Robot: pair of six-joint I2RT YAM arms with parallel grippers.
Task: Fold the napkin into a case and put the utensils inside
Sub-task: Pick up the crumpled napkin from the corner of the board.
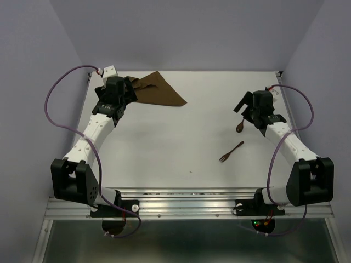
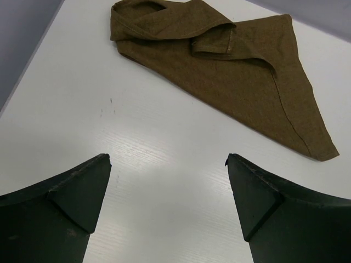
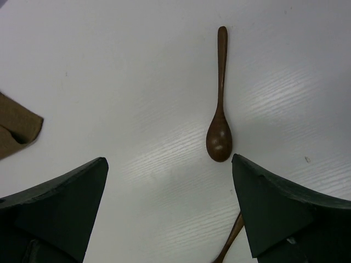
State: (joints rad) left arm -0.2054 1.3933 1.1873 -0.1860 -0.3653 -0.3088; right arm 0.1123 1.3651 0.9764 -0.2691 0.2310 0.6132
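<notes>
Left gripper (image 2: pixel 167 164) is hovering with jaws apart, empty, beside the napkin (image 2: pixel 236 82), which is lying rumpled near the far left corner. Right gripper (image 3: pixel 170 164), likewise spread and empty, is hanging over the spoon (image 3: pixel 219 137) by the right edge; fork (image 1: pixel 231 152) just nearer. Advice: pinch one free corner, drag it flat toward centre first. Tabletop (image 1: pixel 164 153) white, smooth; lilac walls (image 1: pixel 192 33) enclosing.

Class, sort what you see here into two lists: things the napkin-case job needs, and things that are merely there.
Belongs to the job:
- napkin, loosely folded at the far left of the table
- spoon
- fork
- left gripper and right gripper, both open and empty

Merely there:
- white table
- purple cables
- metal rail at the near edge
</notes>
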